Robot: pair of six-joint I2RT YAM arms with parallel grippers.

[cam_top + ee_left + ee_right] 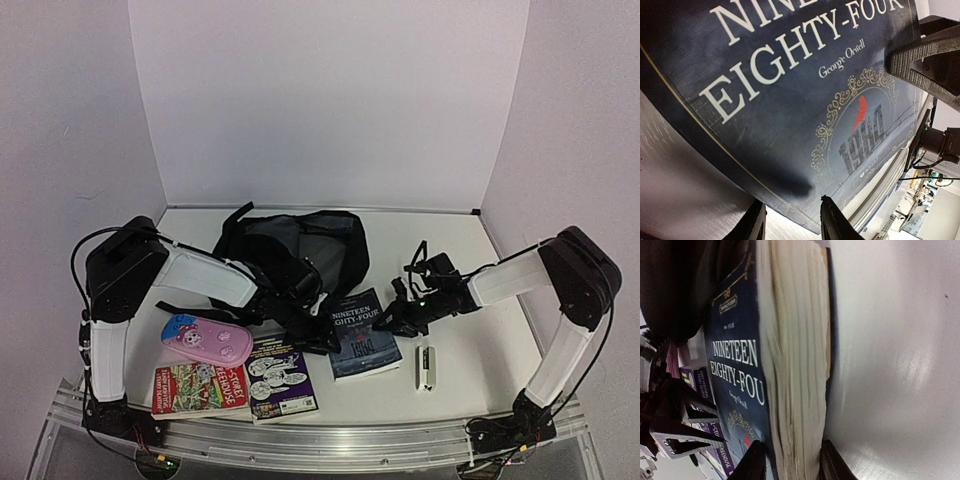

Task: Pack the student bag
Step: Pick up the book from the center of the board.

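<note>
The student bag (300,245), a black backpack with its grey lining showing, lies open at the back middle of the table. A dark blue book, Nineteen Eighty-Four (358,338), lies just in front of it. My right gripper (392,318) is at the book's right edge. In the right wrist view its fingers (756,462) clamp the page block (795,390) from both covers. My left gripper (318,332) is at the book's left edge. In the left wrist view it (792,222) is open and empty just over the book's spine edge (790,115).
A pink pencil case (205,340), a red book (200,388) and a purple book (280,378) lie at the front left. A small white object (424,367) lies at the front right. White walls enclose the table on three sides.
</note>
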